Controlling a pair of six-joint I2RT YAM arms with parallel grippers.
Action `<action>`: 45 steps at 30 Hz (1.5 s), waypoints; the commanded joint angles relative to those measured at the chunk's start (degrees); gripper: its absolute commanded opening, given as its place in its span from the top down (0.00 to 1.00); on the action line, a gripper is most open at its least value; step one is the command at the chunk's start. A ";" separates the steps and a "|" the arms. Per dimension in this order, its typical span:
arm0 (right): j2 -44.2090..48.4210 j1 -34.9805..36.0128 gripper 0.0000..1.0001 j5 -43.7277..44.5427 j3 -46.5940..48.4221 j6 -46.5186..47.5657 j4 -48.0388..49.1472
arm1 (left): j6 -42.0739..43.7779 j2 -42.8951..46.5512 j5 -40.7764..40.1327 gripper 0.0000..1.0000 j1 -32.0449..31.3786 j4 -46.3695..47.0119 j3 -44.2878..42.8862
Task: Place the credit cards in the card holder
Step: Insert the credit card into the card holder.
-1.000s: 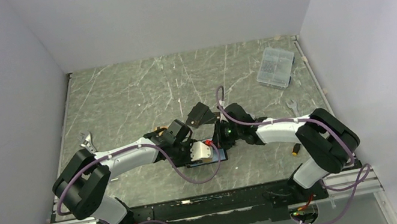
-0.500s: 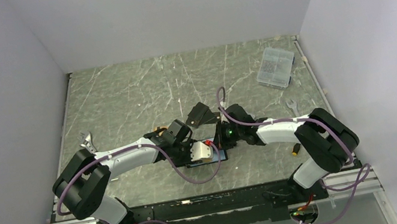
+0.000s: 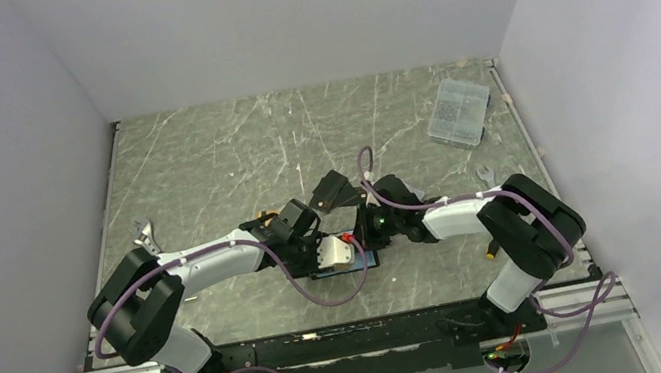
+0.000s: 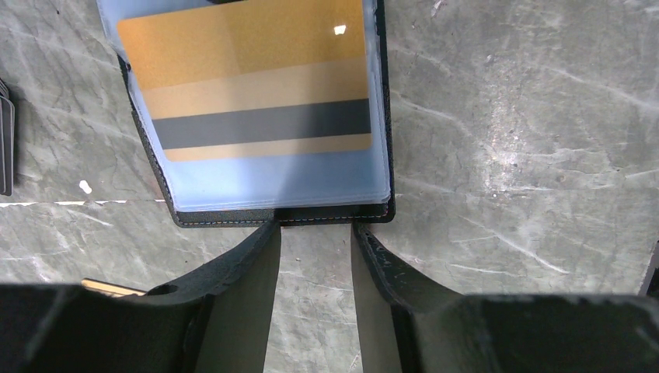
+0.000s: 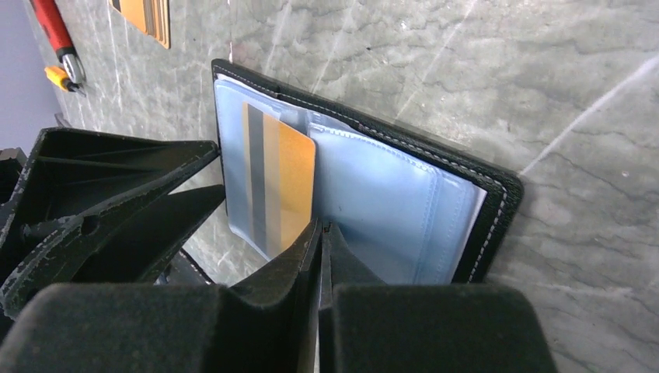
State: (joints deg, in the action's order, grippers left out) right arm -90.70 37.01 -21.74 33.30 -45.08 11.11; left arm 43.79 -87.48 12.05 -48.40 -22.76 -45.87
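Orange-gold card (image 5: 284,179), seemingly partly inside the card holder (image 5: 404,210), has its free long edge against my pressed-together right end effector (image 5: 319,229); left end effector (image 4: 315,229) spread opposite.

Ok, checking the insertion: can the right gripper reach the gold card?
Probably yes: the right gripper, shut, sits at the edge of the gold card in the open card holder, nothing between.

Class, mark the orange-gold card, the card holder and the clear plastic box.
orange-gold card (image 4: 249,54): left wrist view, gold face above the stripe.
card holder (image 5: 388,202): right wrist view, bare blue lining.
clear plastic box (image 3: 458,111): top view, lid centre.
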 commanded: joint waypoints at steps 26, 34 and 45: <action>0.60 2.89 0.86 4.06 4.41 1.85 -5.50 | 1.50 0.69 -1.30 0.56 0.95 0.66 1.19; -0.09 2.97 0.93 2.53 4.23 -0.39 -1.87 | 1.65 0.92 -1.26 0.56 1.29 0.51 0.71; -3.27 4.90 0.95 1.77 4.15 -4.26 4.29 | 1.34 0.94 -0.33 0.56 1.22 0.72 0.53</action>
State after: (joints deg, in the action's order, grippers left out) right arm -92.38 40.86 -19.84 36.58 -47.70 11.60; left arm 44.14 -87.13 12.14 -47.66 -22.46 -45.60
